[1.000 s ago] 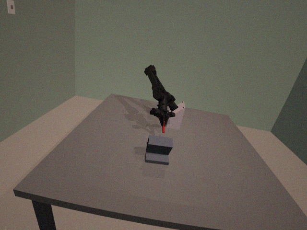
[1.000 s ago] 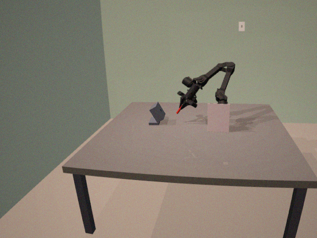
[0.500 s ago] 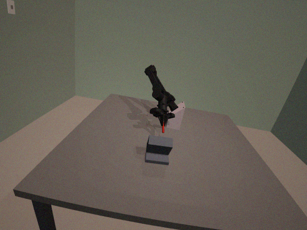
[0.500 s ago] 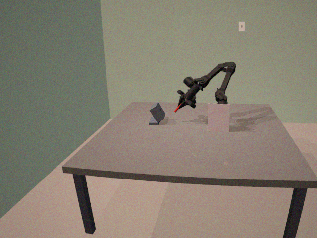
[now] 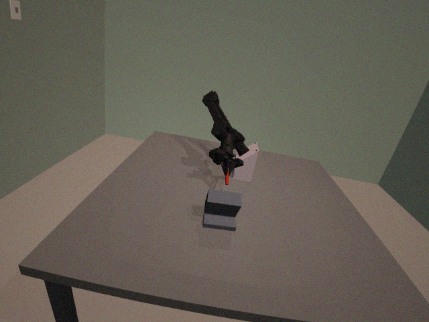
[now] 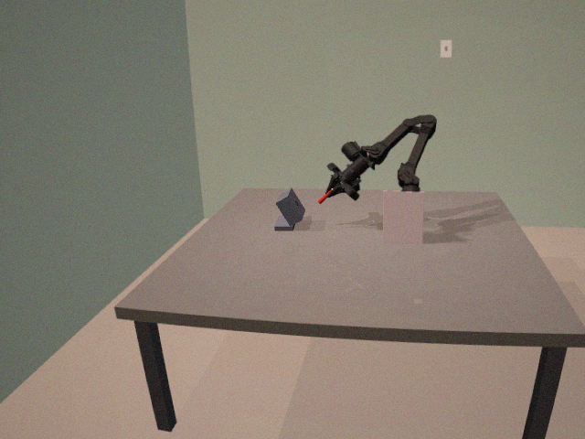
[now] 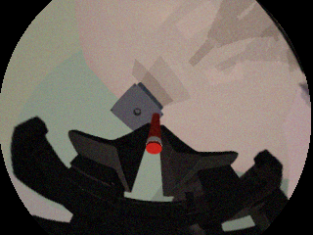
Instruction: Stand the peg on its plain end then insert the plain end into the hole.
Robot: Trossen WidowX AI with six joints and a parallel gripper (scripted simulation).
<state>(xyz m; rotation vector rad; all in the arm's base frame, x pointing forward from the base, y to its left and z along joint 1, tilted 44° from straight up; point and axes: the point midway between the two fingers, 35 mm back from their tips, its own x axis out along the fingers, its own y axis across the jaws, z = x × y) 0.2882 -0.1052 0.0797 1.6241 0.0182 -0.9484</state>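
Observation:
The red peg (image 5: 226,179) (image 6: 324,196) (image 7: 155,128) is held in the air, tilted, its lower plain end pointing down toward the sloped panel's side. Its white band (image 7: 154,140) shows near the end closest to the wrist camera. My gripper (image 5: 227,172) (image 6: 331,189) (image 7: 156,127) is shut on the peg, above the table. The blue-grey sloped panel (image 5: 223,197) (image 6: 289,208) (image 7: 128,105) stands on the table, apart from the peg. Its single hole (image 7: 137,112) shows in the wrist view, left of the peg's far end.
A pale pink upright block (image 5: 247,168) (image 6: 402,217) stands on the table (image 5: 138,225) (image 6: 283,278) near the arm's base. In the top view it is behind and right of the gripper. The arm's shadows fall across the table.

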